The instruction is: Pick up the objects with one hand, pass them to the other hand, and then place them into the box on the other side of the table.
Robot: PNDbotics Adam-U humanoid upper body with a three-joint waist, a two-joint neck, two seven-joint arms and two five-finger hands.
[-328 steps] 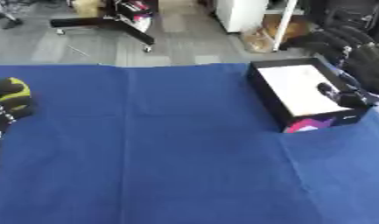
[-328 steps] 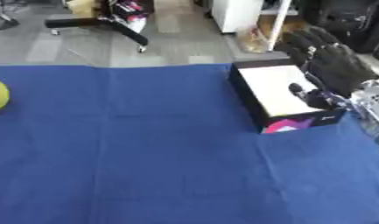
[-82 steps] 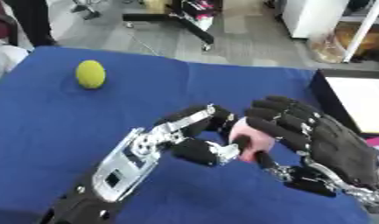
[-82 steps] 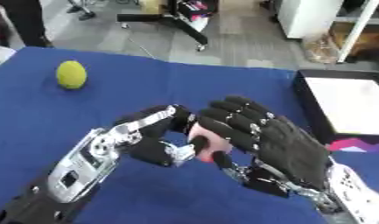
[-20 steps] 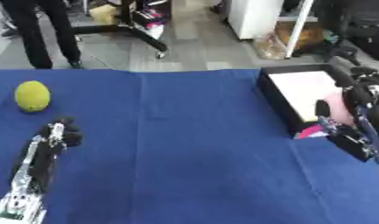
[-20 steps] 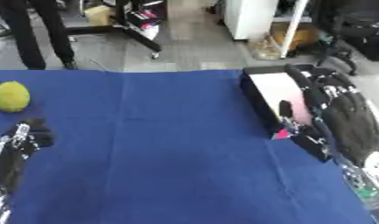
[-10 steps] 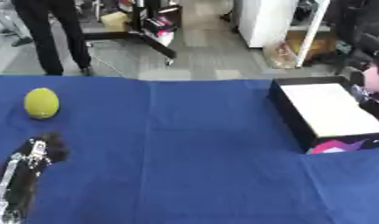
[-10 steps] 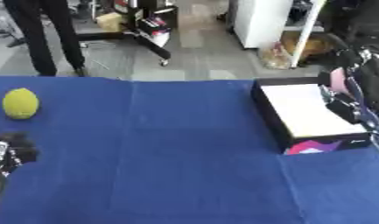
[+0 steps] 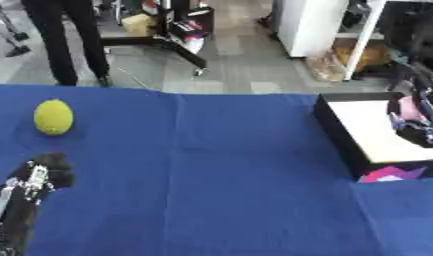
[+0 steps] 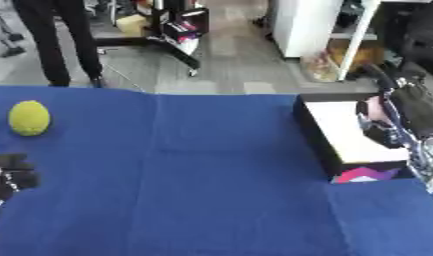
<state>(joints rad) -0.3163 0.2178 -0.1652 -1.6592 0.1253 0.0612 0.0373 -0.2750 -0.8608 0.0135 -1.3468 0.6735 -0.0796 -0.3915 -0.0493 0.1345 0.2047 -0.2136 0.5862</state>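
At the near left corner the left hand point(image 9: 46, 172) is held above the blue cloth point(image 9: 211, 180), its dark fingers bunched together with nothing in them; its silver-jointed arm runs down out of view. Farther back on the same side a yellow-green ball point(image 9: 53, 117) lies on the cloth, apart from the left hand and well apart from the box.

On the right side of the table sits the box point(image 9: 342, 132), black-walled with a white inside and a pink and white patch on its near corner. The right hand point(image 10: 396, 117) hangs over the box's right part, fingers curled round a pink object point(image 10: 373, 111) that shows between them; the object is over the white inside, and I cannot tell whether it touches the bottom.

Beyond the table's far edge lies a grey floor with a black wheeled stand point(image 9: 180, 37) and a white cabinet point(image 9: 303, 25).
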